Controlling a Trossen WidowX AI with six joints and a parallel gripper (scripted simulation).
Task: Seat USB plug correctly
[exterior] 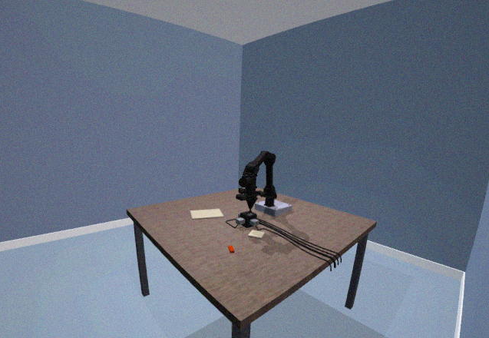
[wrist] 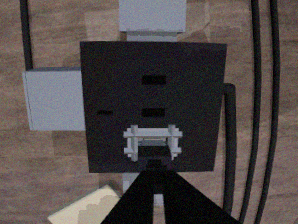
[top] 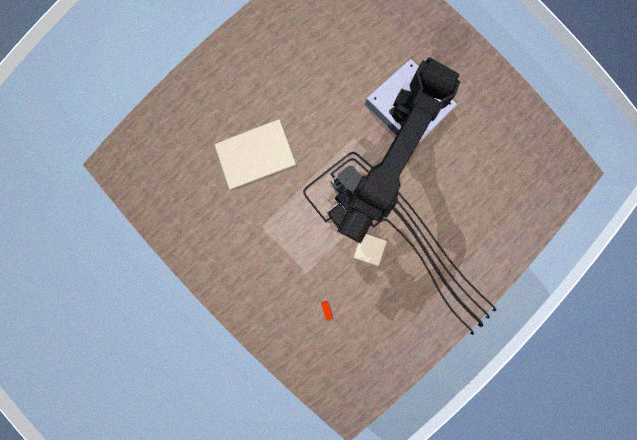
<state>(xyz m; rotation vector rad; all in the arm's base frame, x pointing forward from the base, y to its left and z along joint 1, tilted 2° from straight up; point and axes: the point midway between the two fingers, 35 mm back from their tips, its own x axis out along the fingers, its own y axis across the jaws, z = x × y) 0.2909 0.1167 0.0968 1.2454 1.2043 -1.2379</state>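
The power cube (exterior: 248,215) (wrist: 112,65) is black. In the wrist view its top shows dark slots, two in line along the middle and a small one to their left. My gripper (exterior: 249,210) (wrist: 157,180) points down over the cube's near part and is shut on the USB plug, its tips hidden under the arm in the top view. The socket on top of the cube shows a pale bracket-like outline with a grey strip and a dark part inside, just beyond the fingertips. How deep the plug sits and which way round it is are hidden.
Pale grey plugs (wrist: 54,100) (wrist: 152,15) sit at the cube's sides. Black cables (top: 430,259) (exterior: 296,238) run to the table edge. A small cream pad (top: 373,251) (exterior: 256,233) lies beside the cube, a larger cream sheet (top: 255,154) (exterior: 206,213) and an orange block (top: 326,310) (exterior: 230,249) farther off.
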